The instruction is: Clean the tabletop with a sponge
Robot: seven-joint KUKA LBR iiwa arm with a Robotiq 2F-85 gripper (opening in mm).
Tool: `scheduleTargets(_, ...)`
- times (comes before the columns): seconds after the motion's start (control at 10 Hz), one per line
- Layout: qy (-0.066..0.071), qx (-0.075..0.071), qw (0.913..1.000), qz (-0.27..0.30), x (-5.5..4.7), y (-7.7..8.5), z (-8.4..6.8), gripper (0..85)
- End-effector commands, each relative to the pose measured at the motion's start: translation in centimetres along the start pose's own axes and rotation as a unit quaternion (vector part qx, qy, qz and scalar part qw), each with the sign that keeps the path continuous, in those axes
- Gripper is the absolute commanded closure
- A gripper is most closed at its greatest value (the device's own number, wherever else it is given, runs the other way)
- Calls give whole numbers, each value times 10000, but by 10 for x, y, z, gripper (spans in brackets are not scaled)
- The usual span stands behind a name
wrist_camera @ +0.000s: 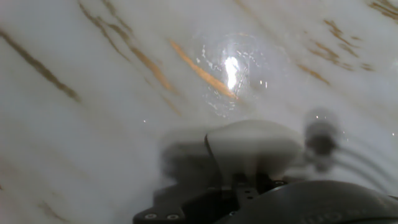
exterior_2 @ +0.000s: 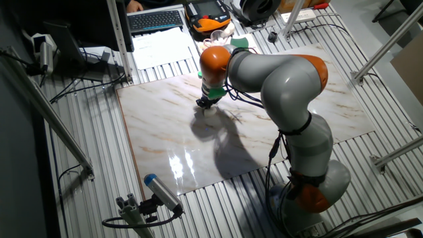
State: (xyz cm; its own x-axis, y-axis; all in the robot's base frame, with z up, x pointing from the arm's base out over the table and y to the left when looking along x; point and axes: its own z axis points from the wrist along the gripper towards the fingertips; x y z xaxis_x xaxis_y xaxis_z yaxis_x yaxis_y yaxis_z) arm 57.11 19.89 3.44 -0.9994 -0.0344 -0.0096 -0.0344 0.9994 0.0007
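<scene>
The tabletop is a glossy white-beige marble slab with brown veins, lying on the ribbed grey metal surface; it fills the hand view. My gripper points down at the slab's far-left part, and its tip is at or just above the surface. In the hand view a blurred cream-white block, the sponge, sits right in front of the hand over the marble. The gripper seems shut on it. The fingers themselves are hidden by blur. The sponge can just be made out in the fixed view.
A green-and-yellow sponge lies behind the slab, near an orange device. A keyboard and papers lie at the far left. A blue-tipped cylinder on a mount stands at the slab's front-left corner. Metal struts rise at the right.
</scene>
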Motion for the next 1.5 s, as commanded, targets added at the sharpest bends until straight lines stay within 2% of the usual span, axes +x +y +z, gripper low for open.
scheduleTargets(0.0,7,-12,10000,16,-4,1,0,850)
scheduleTargets(0.4,-39,-19,10000,46,-12,1,7,850)
scheduleTargets(0.7,8,12,10000,93,-18,2,1,850)
scheduleTargets(0.8,22,-42,9999,116,-19,0,1,850)
scheduleTargets(1.4,-32,-26,10000,85,-19,-1,1,850)
